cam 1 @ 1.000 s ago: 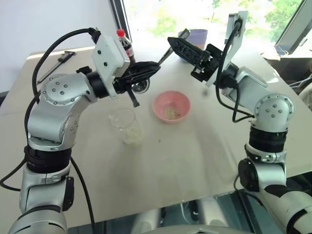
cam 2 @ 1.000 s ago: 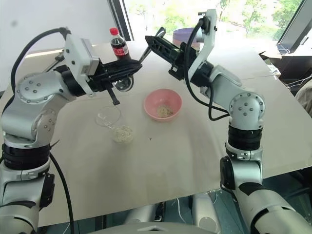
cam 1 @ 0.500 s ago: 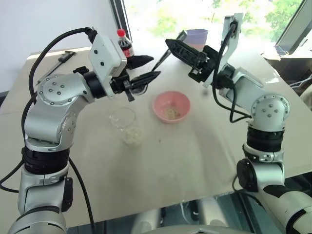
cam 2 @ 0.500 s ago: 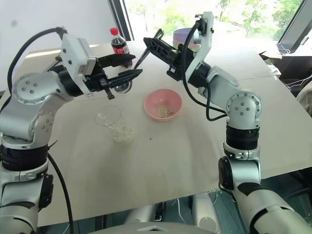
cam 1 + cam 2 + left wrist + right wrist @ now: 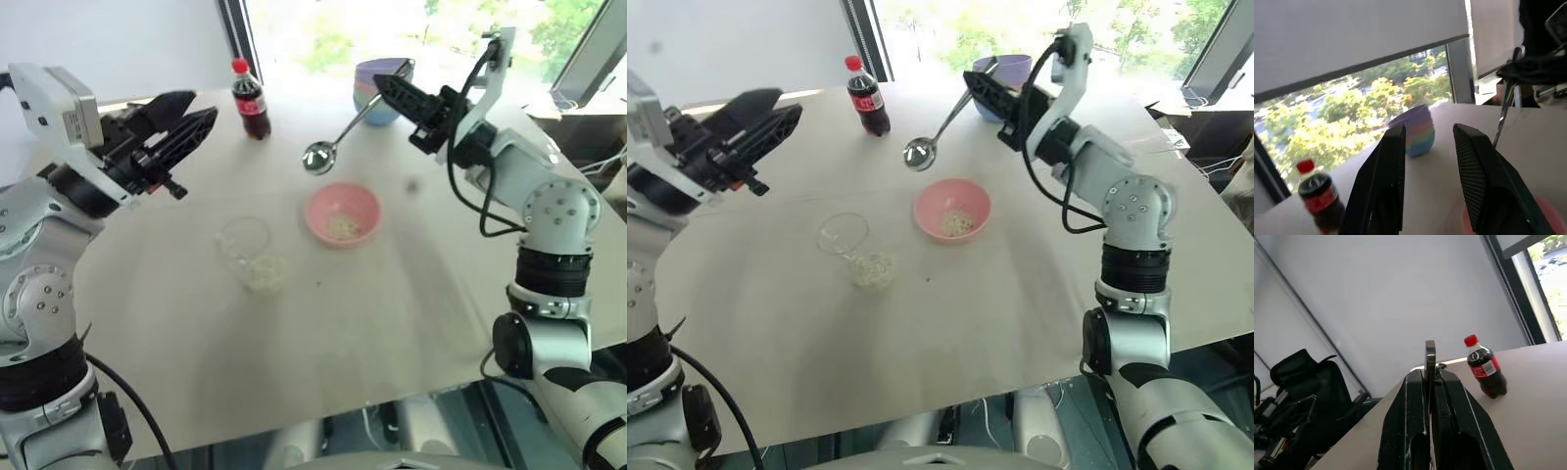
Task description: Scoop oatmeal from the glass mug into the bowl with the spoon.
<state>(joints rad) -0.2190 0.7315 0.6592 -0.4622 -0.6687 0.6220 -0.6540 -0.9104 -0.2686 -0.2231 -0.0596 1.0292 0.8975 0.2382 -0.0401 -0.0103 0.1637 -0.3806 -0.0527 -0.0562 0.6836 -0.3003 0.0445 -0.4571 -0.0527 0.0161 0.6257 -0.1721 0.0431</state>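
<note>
Above the pink bowl [image 5: 343,213], already holding some oatmeal [image 5: 342,227]: spoon [image 5: 338,138] pinched by its handle in the right gripper [image 5: 392,90], left gripper [image 5: 186,119] parted and empty, more flakes waiting in the glass mug [image 5: 250,252] alongside.

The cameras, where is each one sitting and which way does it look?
Left eye view: on the head, looking down at the table, both arms showing, the right pincer holding the spoon.
Right eye view: beside it, same scene, with the bowl and glass mug.
Left wrist view: on the left arm, facing the window past its open pincer.
Right wrist view: along its shut pincer toward the wall.
Both wrist views share the cola bottle.
</note>
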